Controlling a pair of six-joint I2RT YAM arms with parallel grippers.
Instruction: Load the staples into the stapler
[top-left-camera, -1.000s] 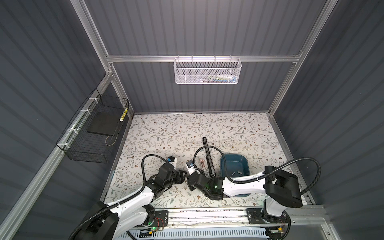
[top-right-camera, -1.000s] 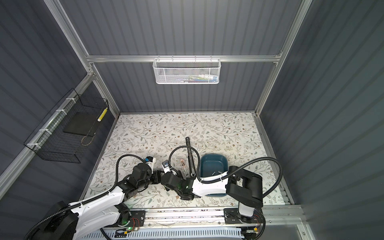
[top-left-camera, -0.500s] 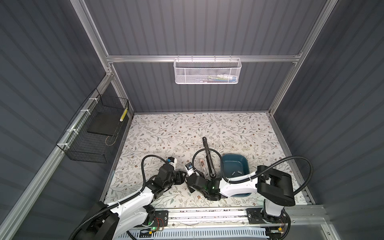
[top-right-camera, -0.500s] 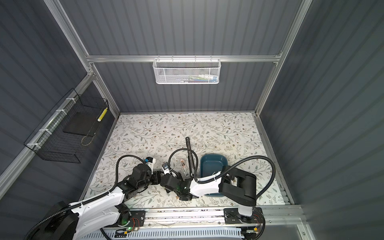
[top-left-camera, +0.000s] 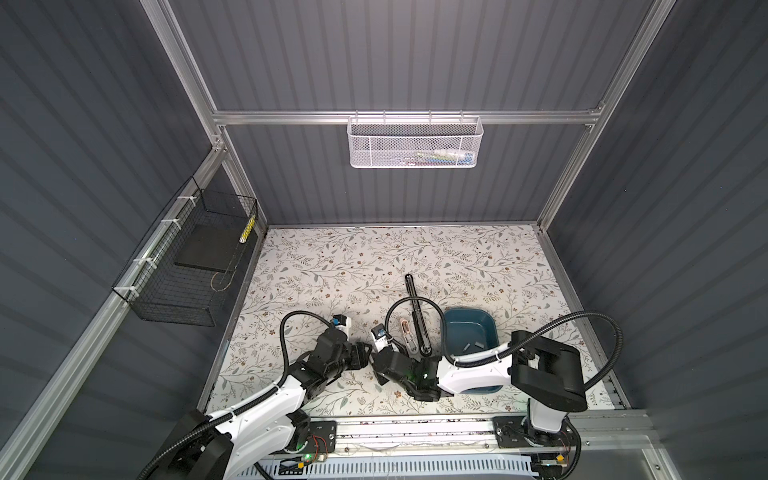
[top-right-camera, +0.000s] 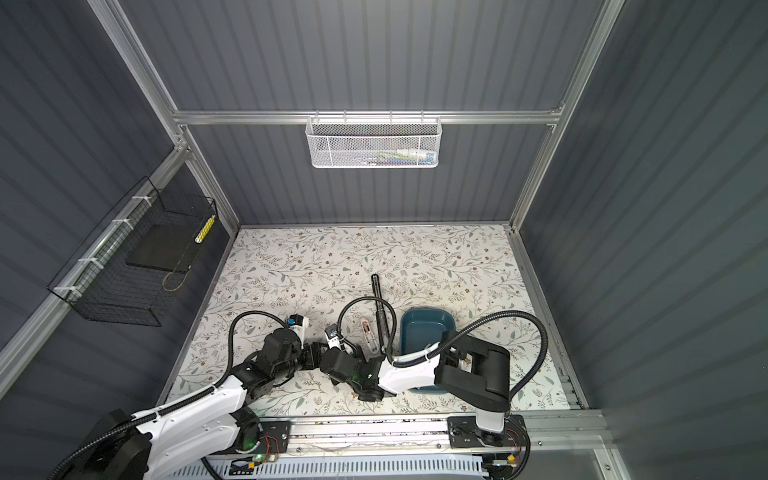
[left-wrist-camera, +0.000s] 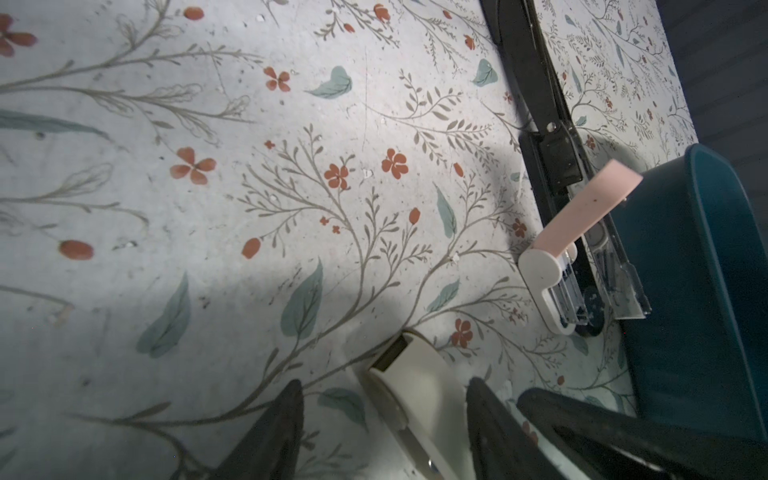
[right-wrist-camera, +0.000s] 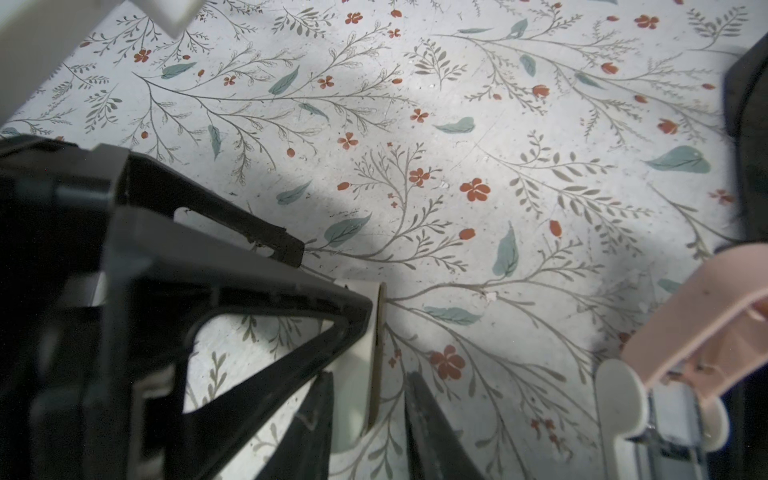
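Near the teal tray (top-left-camera: 467, 311), the left gripper (left-wrist-camera: 384, 382) gapes around a cream stapler (left-wrist-camera: 415, 395); whether the right gripper (right-wrist-camera: 370, 374) grips it is unclear.

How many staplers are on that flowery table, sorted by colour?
Black stapler: 1
Pink stapler: 1
Cream stapler: 1
Total: 3
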